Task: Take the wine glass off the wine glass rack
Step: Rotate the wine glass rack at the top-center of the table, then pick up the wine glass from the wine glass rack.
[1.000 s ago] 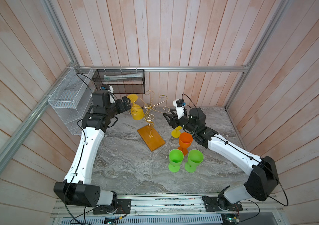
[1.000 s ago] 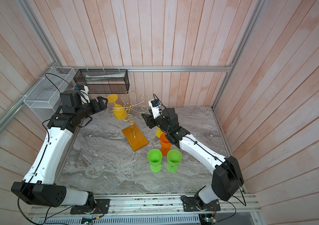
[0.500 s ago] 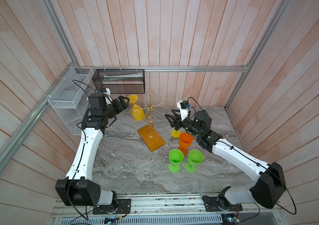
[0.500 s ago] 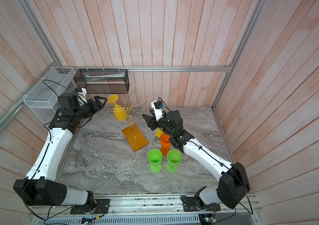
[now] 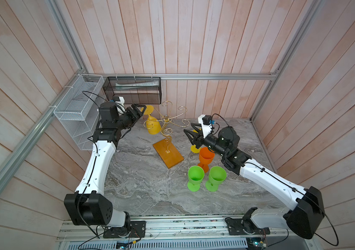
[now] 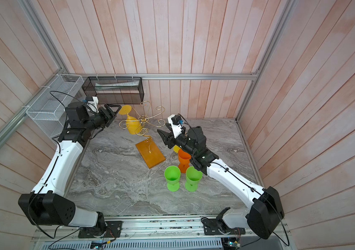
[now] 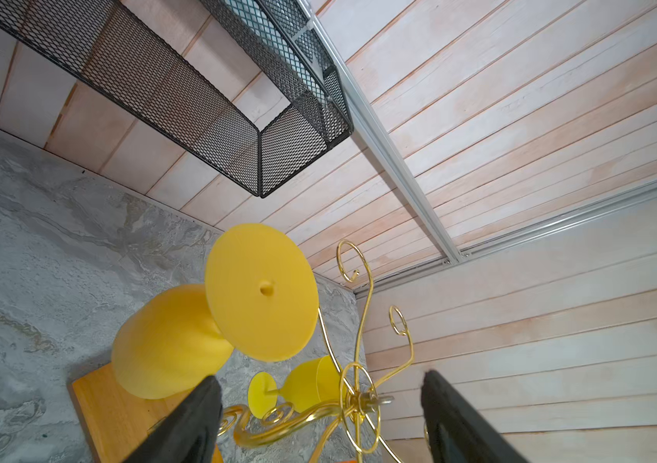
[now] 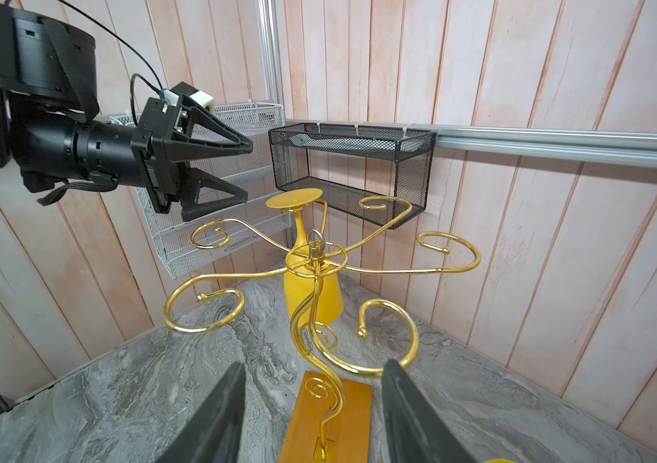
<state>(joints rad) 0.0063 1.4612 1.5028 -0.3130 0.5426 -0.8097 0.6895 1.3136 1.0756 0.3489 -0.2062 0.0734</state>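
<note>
One yellow glass hangs on the rack, left fingers lined up on its foot.
The glass hangs bowl-down from a far-left scroll, foot on top, above the far-left part of the surface. To do this well I'd bring the fingers level with the stem just under the foot, close gently, then lift a touch and draw the stem out through the scroll's open side (a straight pull would likely drag the light wire rack over). The left fingers stand wide apart, tips just short of the foot, holding and touching nothing that I can see. The right fingers, also parted and empty, point at the rack from the right; they could steady its base.
</note>
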